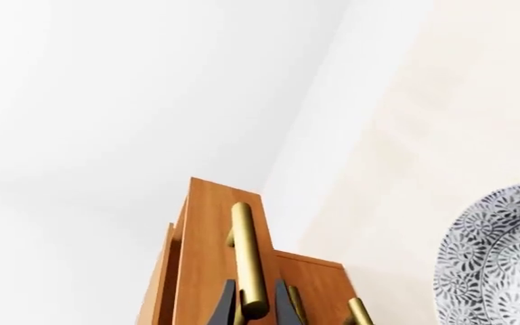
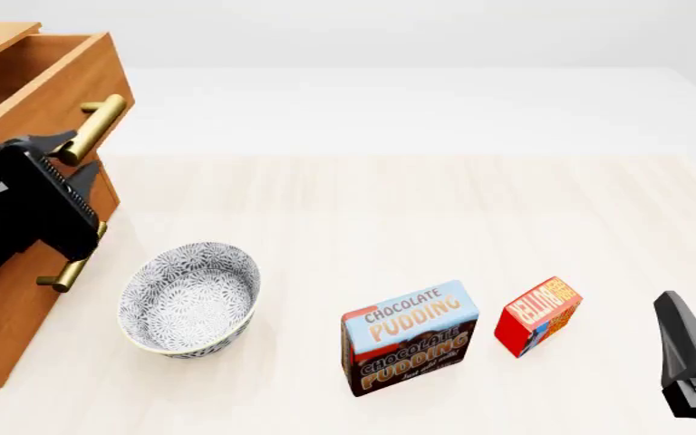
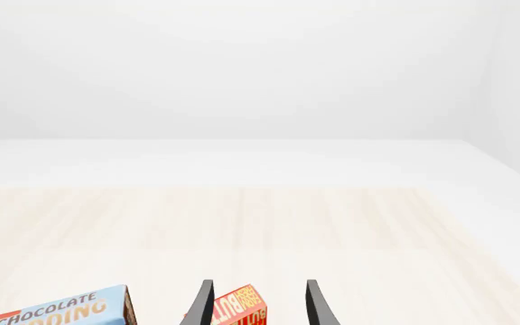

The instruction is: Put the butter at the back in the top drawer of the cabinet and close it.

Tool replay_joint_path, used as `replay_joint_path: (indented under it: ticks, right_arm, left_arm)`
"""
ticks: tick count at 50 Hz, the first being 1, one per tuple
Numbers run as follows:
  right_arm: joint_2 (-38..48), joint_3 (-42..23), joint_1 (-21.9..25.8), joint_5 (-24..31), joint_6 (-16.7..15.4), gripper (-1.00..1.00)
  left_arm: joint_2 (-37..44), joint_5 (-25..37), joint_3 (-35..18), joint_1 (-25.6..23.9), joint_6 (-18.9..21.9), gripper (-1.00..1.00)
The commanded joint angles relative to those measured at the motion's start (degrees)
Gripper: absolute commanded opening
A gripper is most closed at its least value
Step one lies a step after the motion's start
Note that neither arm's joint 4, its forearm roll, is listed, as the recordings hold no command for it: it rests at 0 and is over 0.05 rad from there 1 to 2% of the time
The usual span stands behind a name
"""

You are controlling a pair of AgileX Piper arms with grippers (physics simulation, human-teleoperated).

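Note:
The butter is a small red-and-orange box standing on the table at the front right, just right of the pudding box. It also shows in the right wrist view, beyond the two fingers. My right gripper is open and empty, to the right of the butter and nearer the front edge. The cabinet stands at the far left. Its top drawer is pulled partly out. My left gripper is shut on the top drawer's brass handle, one finger on each side.
A blue-patterned bowl sits on the table close in front of the cabinet and also shows in the left wrist view. A blue-and-brown Chocolate Pudding box stands between the bowl and the butter. The lower drawer handles face the bowl.

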Motion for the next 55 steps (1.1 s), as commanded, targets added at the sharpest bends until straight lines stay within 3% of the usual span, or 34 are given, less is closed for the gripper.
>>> replay_joint_path:
  ticks: [1, 35, 36, 55]
  right_arm:
    - [0.0, 0.0, 0.0, 0.0, 0.0, 1.0]
    - [0.0, 0.0, 0.0, 0.0, 0.0, 1.0]
    - [0.0, 0.0, 0.0, 0.0, 0.0, 1.0]
    - [0.0, 0.0, 0.0, 0.0, 0.0, 1.0]
  left_arm:
    - [1.05, 4.99, 3.36, -3.56, -1.98, -1.0]
    - [-6.09, 13.99, -1.05, -6.48, -4.05, -1.0]
    - [-6.47, 14.39, -1.2, -6.66, -4.21, 1.0]
    - [-9.4, 18.14, -3.58, -7.79, -5.94, 1.0]
